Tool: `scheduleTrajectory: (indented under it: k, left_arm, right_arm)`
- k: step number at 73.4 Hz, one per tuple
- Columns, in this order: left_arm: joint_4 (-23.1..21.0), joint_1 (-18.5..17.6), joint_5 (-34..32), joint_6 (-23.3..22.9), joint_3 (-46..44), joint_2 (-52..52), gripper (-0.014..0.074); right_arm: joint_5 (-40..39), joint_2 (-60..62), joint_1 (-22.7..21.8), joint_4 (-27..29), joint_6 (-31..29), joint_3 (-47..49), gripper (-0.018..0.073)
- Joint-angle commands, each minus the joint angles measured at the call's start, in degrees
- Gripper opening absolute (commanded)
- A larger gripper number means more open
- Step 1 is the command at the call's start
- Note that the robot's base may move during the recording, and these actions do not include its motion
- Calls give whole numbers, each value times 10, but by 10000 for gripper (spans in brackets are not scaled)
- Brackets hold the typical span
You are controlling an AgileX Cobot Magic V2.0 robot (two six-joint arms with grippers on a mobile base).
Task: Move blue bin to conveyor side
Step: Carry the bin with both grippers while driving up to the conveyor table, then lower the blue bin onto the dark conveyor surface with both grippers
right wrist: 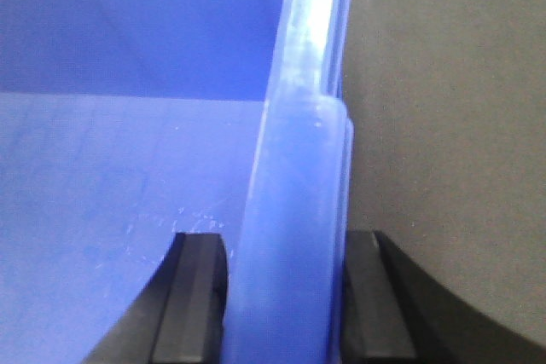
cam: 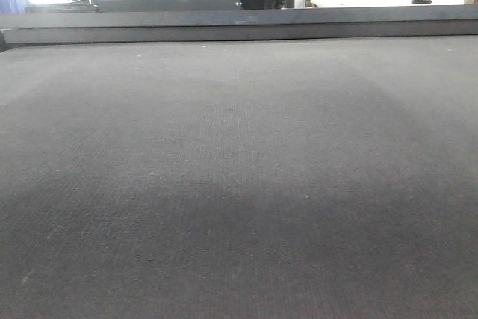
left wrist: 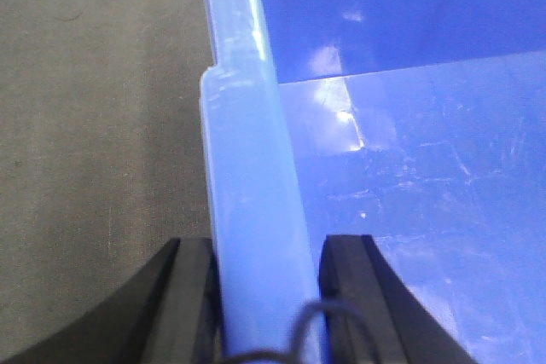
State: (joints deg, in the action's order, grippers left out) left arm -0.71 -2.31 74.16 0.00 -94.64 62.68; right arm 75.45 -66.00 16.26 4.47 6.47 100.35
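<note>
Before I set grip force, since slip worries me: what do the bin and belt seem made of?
Bin: likely plastic, glossy blue; bright highlights and fine scratches show. Belt: seemingly woven fabric, matte dark grey; fine weave, no shine.

Blurred close-ups, glare on blue bin (left wrist: 384, 168)

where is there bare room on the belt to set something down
Front view: the conveyor is bare up to its dark frame edge. Crowded only at the blue bin rims, where left gripper and right gripper clamp.
</note>
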Motion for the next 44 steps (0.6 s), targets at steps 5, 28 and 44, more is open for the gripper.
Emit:
scheduleTrajectory:
  k: [5,28,44]
  left_arm:
    - [16,-1,-81,9,-10,0,-16]
    - [16,-1,-115,9,-10,110,-16]
    - [16,-1,-151,9,-10,206,-16]
  right_arm:
    - [-60,6,0,-13,-16,13,-79]
    - [-116,-90,0,-12,-16,13,-79]
    - [-126,-198,0,-12,-22,13,-79]
